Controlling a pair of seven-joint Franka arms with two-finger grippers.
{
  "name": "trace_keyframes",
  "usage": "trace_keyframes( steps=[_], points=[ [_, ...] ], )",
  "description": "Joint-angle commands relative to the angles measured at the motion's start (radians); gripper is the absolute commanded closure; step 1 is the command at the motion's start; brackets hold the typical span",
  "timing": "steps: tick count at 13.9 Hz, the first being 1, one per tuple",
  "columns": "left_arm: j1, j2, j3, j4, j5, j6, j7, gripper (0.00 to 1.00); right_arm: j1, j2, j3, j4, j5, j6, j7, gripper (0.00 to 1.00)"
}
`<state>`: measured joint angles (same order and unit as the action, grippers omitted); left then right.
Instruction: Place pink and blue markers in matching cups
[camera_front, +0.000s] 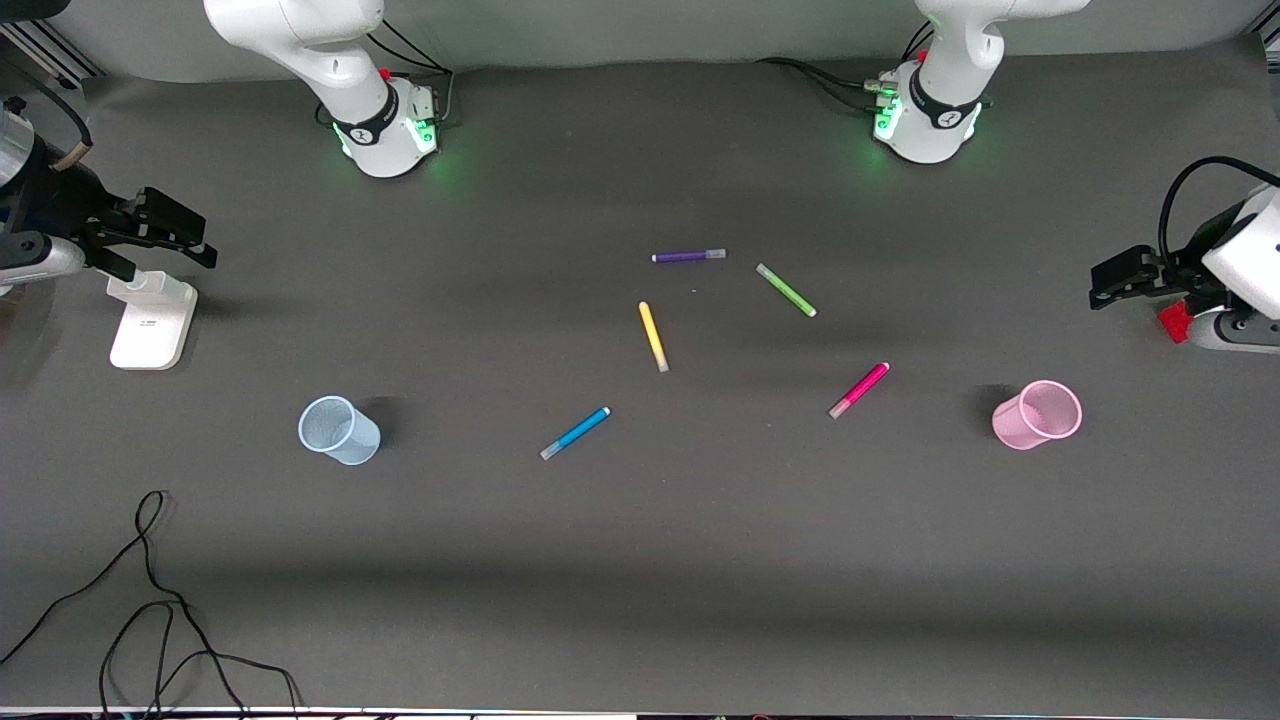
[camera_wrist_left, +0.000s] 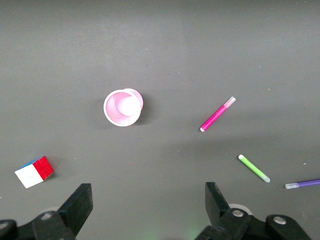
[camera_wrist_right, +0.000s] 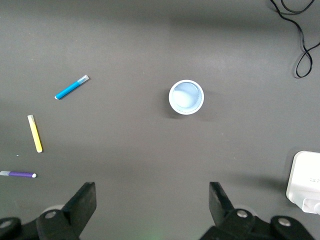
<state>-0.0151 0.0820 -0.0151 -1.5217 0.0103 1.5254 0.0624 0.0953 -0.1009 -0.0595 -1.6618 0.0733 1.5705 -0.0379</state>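
The pink marker (camera_front: 859, 390) lies flat on the dark table, beside the upright pink cup (camera_front: 1038, 414) at the left arm's end. The blue marker (camera_front: 576, 433) lies flat mid-table, apart from the upright pale blue cup (camera_front: 338, 430) at the right arm's end. Both cups are empty. My left gripper (camera_front: 1115, 280) hangs open and empty in the air at its end of the table; its wrist view shows the pink cup (camera_wrist_left: 122, 108) and pink marker (camera_wrist_left: 218, 114) past the gripper (camera_wrist_left: 149, 205). My right gripper (camera_front: 185, 235) is open and empty; its wrist view shows the blue cup (camera_wrist_right: 186, 97) and blue marker (camera_wrist_right: 71, 87) past the gripper (camera_wrist_right: 152, 202).
Purple (camera_front: 688, 256), green (camera_front: 786, 290) and yellow (camera_front: 653, 336) markers lie farther from the camera than the task markers. A coloured cube (camera_wrist_left: 34, 171) sits under the left gripper. A white stand (camera_front: 150, 320) sits under the right gripper. A black cable (camera_front: 150, 600) lies near the front edge.
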Motion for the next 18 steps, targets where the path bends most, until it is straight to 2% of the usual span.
trace_keyframes(
  steps=[1, 7, 10, 15, 18],
  points=[
    [-0.012, -0.018, 0.004, -0.005, 0.007, -0.001, -0.007, 0.0, 0.004, 0.007, -0.005, 0.016, -0.018, -0.007, 0.015, 0.0],
    [-0.012, -0.016, 0.006, -0.002, 0.007, -0.002, -0.009, 0.0, 0.006, 0.009, -0.005, 0.017, -0.018, -0.033, 0.018, 0.0],
    [-0.023, -0.024, -0.006, -0.003, 0.005, -0.011, 0.017, 0.01, 0.007, 0.023, 0.0, 0.02, -0.018, -0.033, 0.114, 0.0],
    [-0.023, -0.024, -0.162, -0.023, 0.003, -0.01, 0.103, 0.01, 0.023, 0.064, 0.009, 0.031, -0.017, -0.035, 0.29, 0.0],
    [-0.025, -0.019, -0.249, -0.061, 0.005, 0.022, 0.109, 0.01, 0.096, 0.128, 0.009, 0.06, 0.023, -0.033, 0.494, 0.0]
  ],
)
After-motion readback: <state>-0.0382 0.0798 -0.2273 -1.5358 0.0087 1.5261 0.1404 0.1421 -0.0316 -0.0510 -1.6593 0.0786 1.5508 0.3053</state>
